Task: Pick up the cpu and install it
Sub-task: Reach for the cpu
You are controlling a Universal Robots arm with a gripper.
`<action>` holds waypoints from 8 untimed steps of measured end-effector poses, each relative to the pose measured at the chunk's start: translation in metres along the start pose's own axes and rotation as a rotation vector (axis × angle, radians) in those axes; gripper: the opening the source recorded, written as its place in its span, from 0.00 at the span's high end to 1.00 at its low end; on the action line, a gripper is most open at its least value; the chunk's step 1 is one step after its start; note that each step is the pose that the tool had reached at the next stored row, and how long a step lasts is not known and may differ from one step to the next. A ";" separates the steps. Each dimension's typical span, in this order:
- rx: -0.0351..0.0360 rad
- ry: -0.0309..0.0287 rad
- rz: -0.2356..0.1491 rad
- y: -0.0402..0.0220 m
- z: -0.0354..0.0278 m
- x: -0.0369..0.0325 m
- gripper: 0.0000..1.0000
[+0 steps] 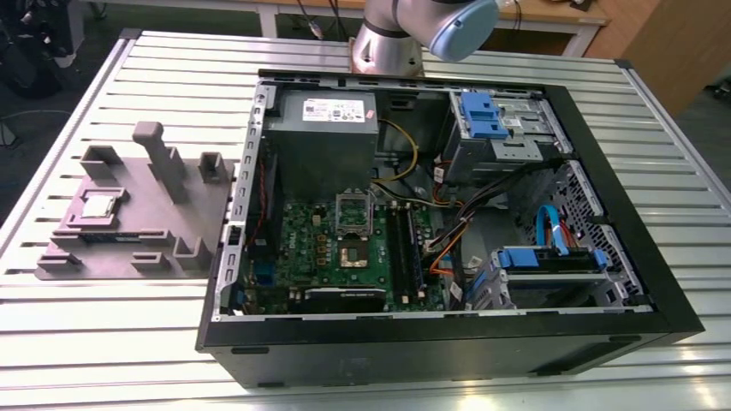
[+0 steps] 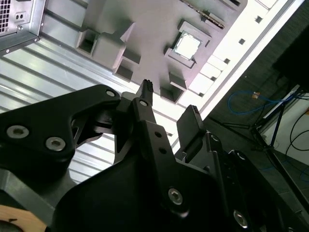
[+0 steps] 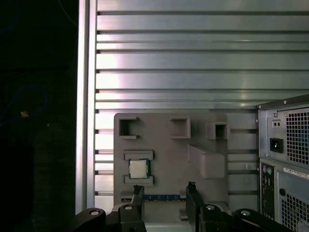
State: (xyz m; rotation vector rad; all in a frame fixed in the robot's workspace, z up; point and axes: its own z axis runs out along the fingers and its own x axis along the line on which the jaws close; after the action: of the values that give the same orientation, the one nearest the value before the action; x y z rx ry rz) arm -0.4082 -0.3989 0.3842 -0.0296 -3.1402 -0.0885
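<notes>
Fingers, spread apart and empty with their bases cut off from view, point toward the grey holder whose recess seats the cpu.

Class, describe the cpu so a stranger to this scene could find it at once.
Start at the open computer case on the slatted table; on the exterior view's left of it lies a grey moulded holder. The cpu sits in a shallow recess there, the one small shiny metal square among dull grey blocks.
</notes>
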 end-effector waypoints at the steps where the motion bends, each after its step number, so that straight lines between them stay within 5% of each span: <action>1: 0.0000 -0.0001 0.000 0.0000 0.0001 0.0012 0.53; 8: 0.0000 0.0000 0.000 -0.0002 0.0005 0.0100 0.53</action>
State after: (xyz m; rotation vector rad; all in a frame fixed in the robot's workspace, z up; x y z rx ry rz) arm -0.4182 -0.3989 0.3837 -0.0296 -3.1402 -0.0886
